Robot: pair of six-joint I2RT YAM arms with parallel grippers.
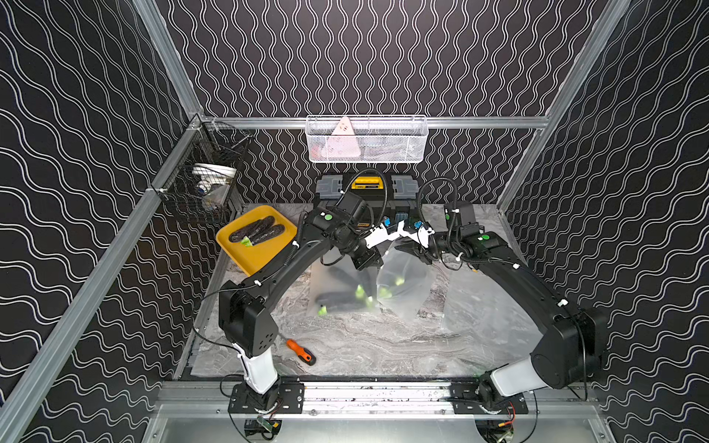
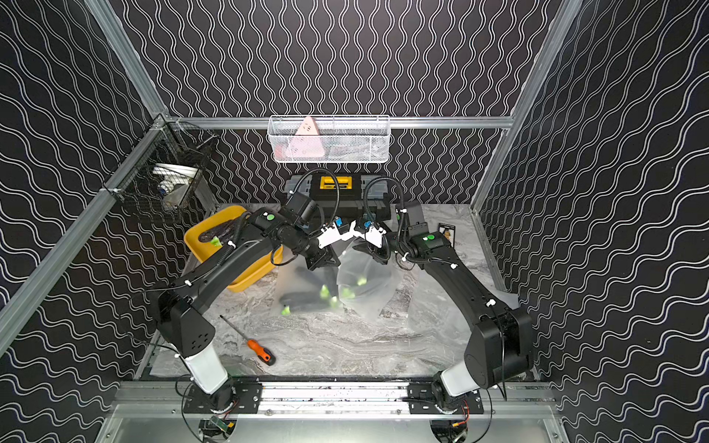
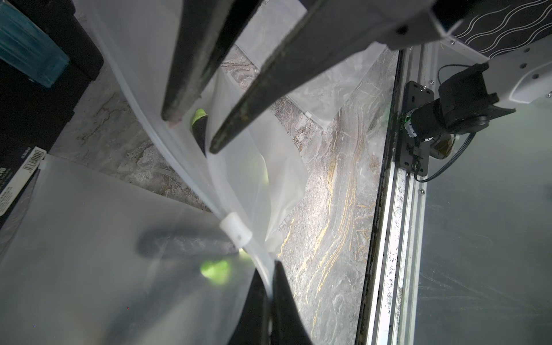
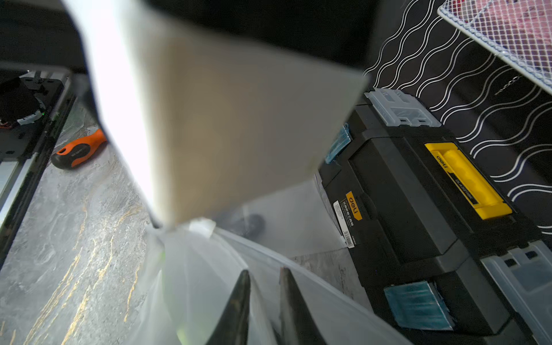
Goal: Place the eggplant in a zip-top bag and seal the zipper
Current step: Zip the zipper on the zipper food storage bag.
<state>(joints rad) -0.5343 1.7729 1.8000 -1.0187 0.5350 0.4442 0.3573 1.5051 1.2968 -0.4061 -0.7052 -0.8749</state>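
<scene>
A frosted zip-top bag [image 1: 403,276] hangs lifted over the table's middle, with a dark eggplant [image 3: 199,131] with a green stem inside it. My left gripper [image 3: 268,268] is shut on the bag's zipper rim, just past the white slider [image 3: 236,228]. My right gripper [image 3: 193,134] stands further along the same rim. Its fingers are a little apart, so it is open, and the bag's film [image 4: 264,286] lies between them. In both top views the two grippers [image 1: 403,230] [image 2: 370,251] meet above the bag. More eggplants [image 1: 257,230] lie in a yellow tray [image 1: 268,257].
A second bag [image 1: 337,291] with eggplants lies flat just left of the lifted one. Another flat bag [image 1: 483,307] lies at the right. A black toolbox [image 1: 368,191] stands at the back and an orange screwdriver [image 1: 301,351] at the front left. Wire baskets [image 1: 366,140] [image 1: 203,184] hang on the frame.
</scene>
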